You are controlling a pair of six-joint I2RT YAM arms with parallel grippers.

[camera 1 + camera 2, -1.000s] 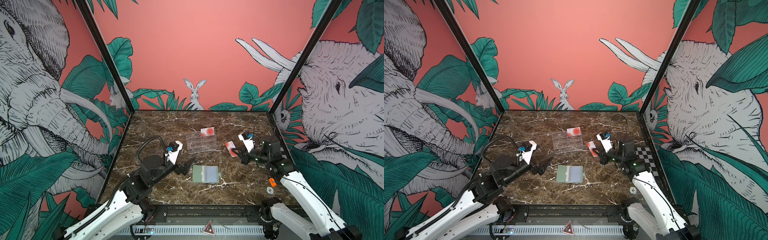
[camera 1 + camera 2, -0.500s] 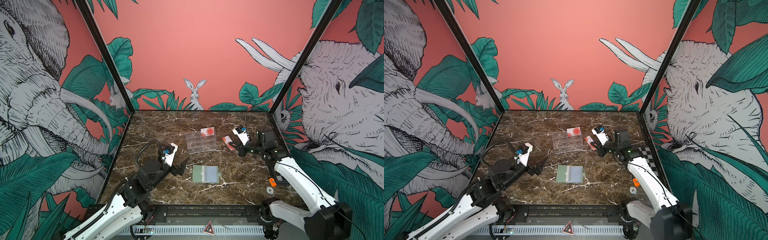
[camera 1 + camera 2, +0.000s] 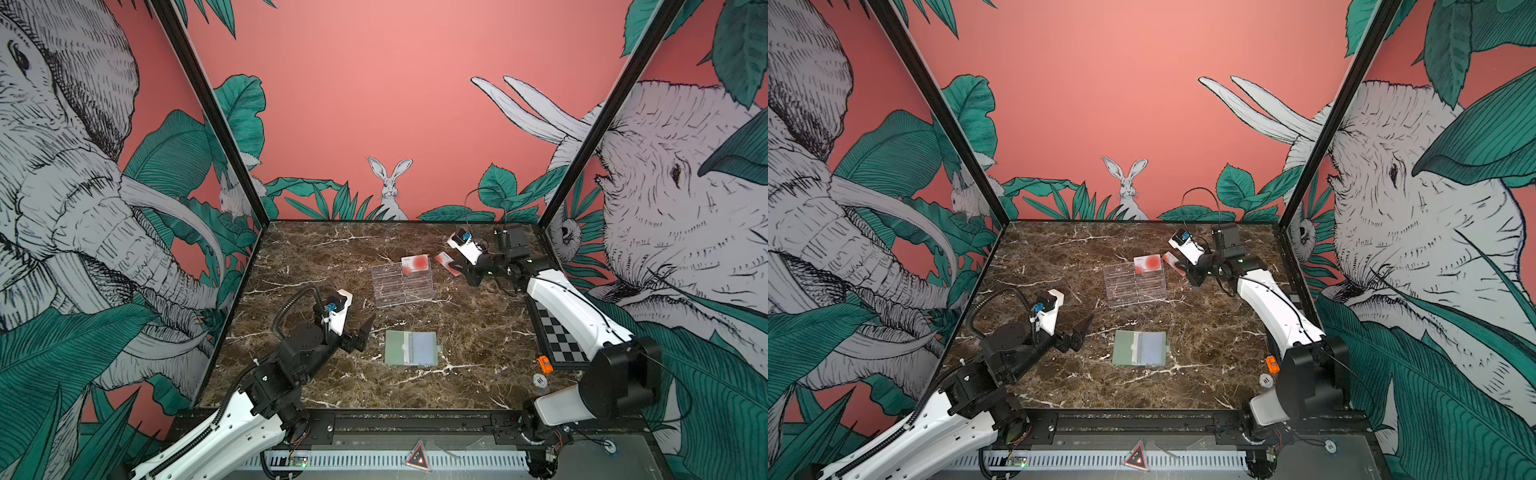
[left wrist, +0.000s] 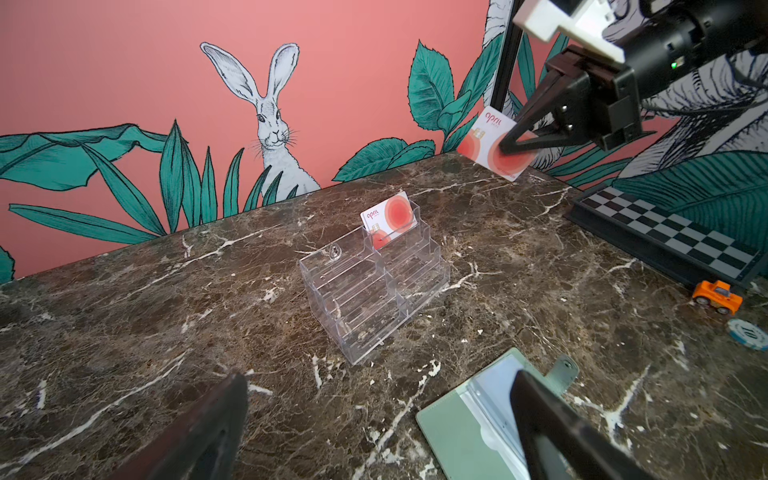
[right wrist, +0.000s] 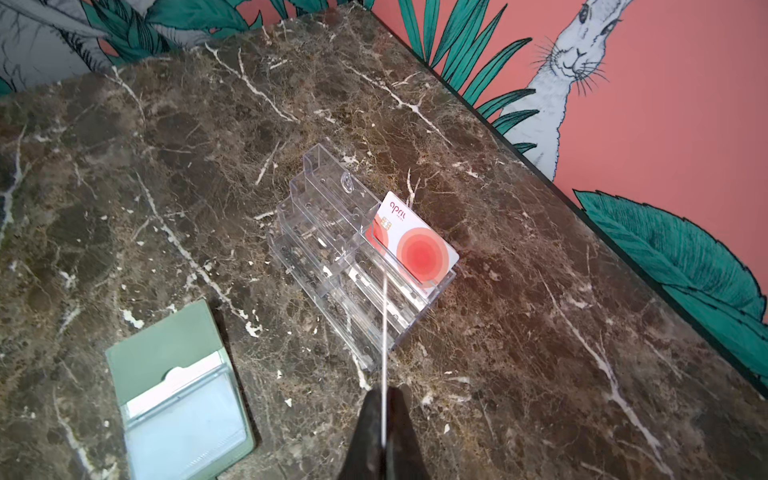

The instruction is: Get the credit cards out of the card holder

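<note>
**Now, one card aloft**

Right gripper point(image 4: 506, 145) pinches a card point(image 4: 482, 139) in the air just right of the stand point(image 3: 401, 286). A second card point(image 3: 415, 264) stands in its top tier. Left gripper point(image 3: 360, 337) gapes wide beside the open wallet point(image 3: 411, 348), which lies flat.

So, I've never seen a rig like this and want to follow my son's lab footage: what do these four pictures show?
Two white robot arms work over a marble table. Two pictures look down from overhead, nearly identical; the other two come from a camera on each arm's wrist. On the table lie an open green card holder, a clear tiered stand with one credit card in its top tier, a checkered board, an orange toy car and a poker chip. The right fingers are shut on a second credit card, held up beside the stand. The left fingers are open and empty, near the card holder.
</note>
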